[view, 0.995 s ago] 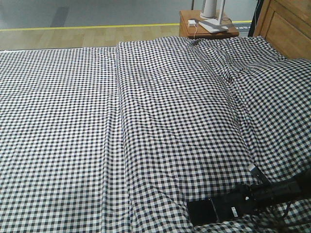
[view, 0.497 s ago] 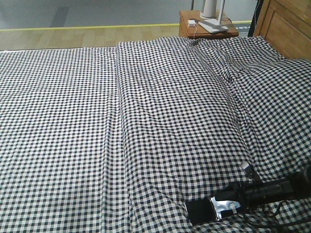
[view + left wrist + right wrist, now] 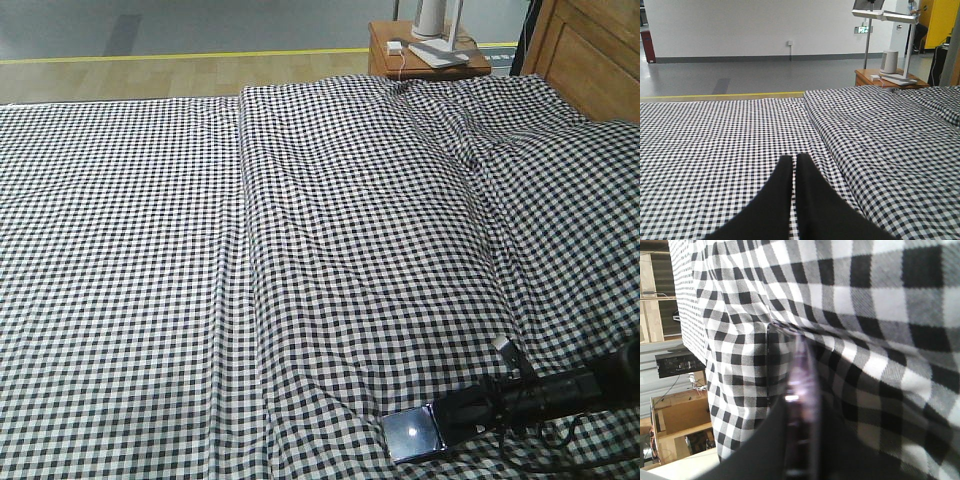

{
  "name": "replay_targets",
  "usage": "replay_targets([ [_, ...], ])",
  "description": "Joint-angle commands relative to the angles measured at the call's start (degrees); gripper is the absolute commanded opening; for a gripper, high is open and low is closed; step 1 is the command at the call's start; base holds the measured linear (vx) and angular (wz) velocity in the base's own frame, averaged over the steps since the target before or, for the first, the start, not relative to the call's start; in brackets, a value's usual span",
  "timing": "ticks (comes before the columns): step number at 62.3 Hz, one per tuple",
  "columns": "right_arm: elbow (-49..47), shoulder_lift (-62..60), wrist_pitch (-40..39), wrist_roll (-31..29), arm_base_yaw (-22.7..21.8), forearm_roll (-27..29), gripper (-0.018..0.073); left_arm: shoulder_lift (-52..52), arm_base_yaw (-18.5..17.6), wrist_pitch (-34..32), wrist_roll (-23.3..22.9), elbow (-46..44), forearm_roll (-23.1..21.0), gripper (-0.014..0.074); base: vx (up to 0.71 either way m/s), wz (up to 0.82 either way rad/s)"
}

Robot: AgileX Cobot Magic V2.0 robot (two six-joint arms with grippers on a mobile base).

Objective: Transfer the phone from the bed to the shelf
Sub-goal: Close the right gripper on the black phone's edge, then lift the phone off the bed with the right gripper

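While pinched by the right gripper (image 3: 452, 415), glossy pink-edged phone (image 3: 413, 432) glints, left gripper (image 3: 794, 165) pressed together.

Even, bright indoor light; soft shadows in bed (image 3: 150, 250) sheet folds. Pale glare on phone (image 3: 413, 432) screen. Right wrist view: phone edge blurred, nearest checks soft.

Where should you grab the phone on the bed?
Probably the right end of the phone, pinched across its flat faces, coming low from the right, as the right tool does. It is thin, and the soft bed lets a finger slip under.
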Motion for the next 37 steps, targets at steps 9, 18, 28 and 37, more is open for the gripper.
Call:
replay_targets([
  [9,-0.5,-3.5,9.1,-0.9,0.1,-0.4,-0.0011,-0.8,-0.2,-4.1,-0.3,-1.2,-0.5,0.0001,0.00,0.00],
  [18,-0.3,-5.8,9.1,0.2,0.1,-1.8,-0.0009,-0.8,-0.2,-4.1,-0.3,-1.2,-0.5,0.0001,0.00,0.00],
  [28,-0.3,-10.0,9.2,1.6,0.2,-2.7,-0.0008,-0.8,-0.2,-4.1,-0.3,-1.2,-0.5,0.0001,0.00,0.00],
  [37,-0.3,-15.0,9.2,4.3,0.3,-3.2,-0.0006,-0.8,-0.2,-4.1,-0.3,-1.2,-0.5,0.0001,0.00,0.00],
])
